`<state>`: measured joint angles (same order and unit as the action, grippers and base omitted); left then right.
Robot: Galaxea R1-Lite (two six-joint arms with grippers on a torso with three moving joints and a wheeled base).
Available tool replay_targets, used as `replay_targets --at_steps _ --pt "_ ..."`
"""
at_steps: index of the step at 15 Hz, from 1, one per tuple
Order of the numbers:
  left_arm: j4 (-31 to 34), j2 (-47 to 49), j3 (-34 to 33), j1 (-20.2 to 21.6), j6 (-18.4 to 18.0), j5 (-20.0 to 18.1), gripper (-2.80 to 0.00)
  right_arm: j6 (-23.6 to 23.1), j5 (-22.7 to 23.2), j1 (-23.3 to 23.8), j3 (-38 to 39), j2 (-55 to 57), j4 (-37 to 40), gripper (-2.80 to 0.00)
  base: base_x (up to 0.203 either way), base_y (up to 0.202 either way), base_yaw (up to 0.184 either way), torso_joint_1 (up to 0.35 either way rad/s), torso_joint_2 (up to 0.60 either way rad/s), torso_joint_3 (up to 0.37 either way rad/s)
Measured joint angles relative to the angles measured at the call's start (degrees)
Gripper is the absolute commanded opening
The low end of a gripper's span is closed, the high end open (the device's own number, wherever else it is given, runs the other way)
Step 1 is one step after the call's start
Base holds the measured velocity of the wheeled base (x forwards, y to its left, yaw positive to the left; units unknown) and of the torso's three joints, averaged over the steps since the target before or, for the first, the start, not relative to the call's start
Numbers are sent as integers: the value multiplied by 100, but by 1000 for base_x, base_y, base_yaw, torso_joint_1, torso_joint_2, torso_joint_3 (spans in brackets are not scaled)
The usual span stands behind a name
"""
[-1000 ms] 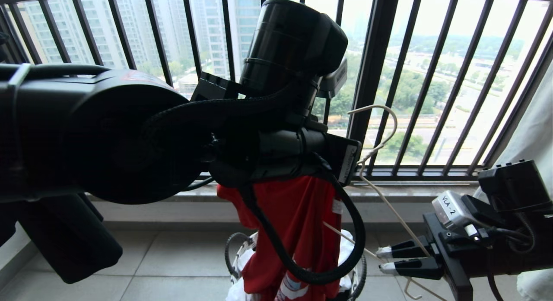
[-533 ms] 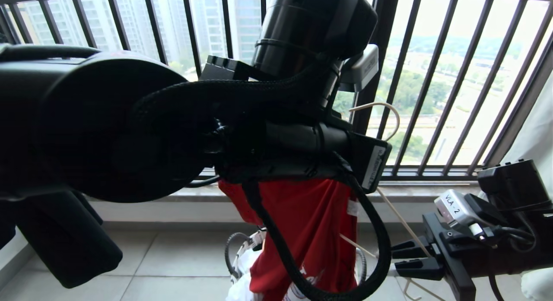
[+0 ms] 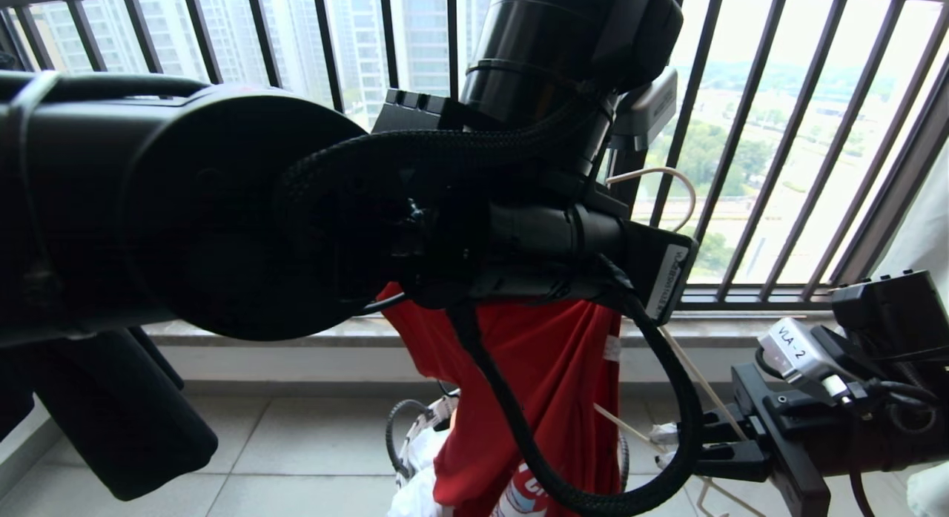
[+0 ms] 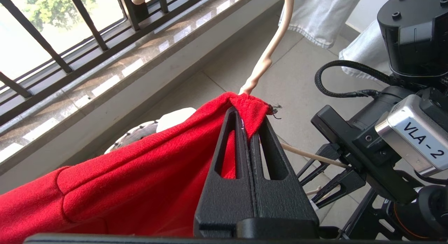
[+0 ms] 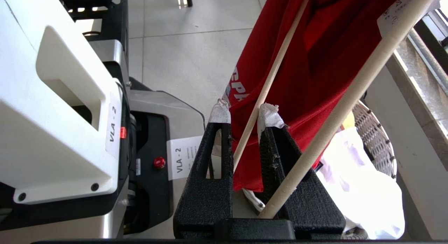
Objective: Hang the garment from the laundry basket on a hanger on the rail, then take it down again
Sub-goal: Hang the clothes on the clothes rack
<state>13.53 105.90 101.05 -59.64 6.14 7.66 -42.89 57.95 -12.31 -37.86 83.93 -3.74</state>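
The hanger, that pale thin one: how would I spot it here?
Start at the black barred window railing; before it hangs the red T-shirt, pinched by the left gripper. The hanger is the cream wire whose hook curls above the shirt. Its thin bar sits between the right gripper fingers, unlike anything else nearby.

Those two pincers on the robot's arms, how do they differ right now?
The left pincer is shut tight on a fold of the red T-shirt; the right pincer stands slightly apart around a thin bar of the hanger. The left pincer's fingertips are bare black; the right pincer's are wrapped in white. Both are black and wedge-shaped.
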Motion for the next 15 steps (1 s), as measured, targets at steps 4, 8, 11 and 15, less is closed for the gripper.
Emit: replay_targets --at_steps 4,8,11,15 --pt "37 -36 -49 -31 2 0 0 0 2 34 -4 -17 1 -280 0 0 0 0 0 0" --pt "372 -321 -330 -84 -6 9 0 6 0 115 -44 -22 -2 -280 0 0 0 0 0 0" --pt "505 -742 -712 -87 -13 22 0 6 -1 135 -44 -23 2 -280 0 0 0 0 0 0" --pt "510 -1417 -1406 22 -13 41 -203 7 -1 135 -46 -33 0 -280 0 0 0 0 0 0"
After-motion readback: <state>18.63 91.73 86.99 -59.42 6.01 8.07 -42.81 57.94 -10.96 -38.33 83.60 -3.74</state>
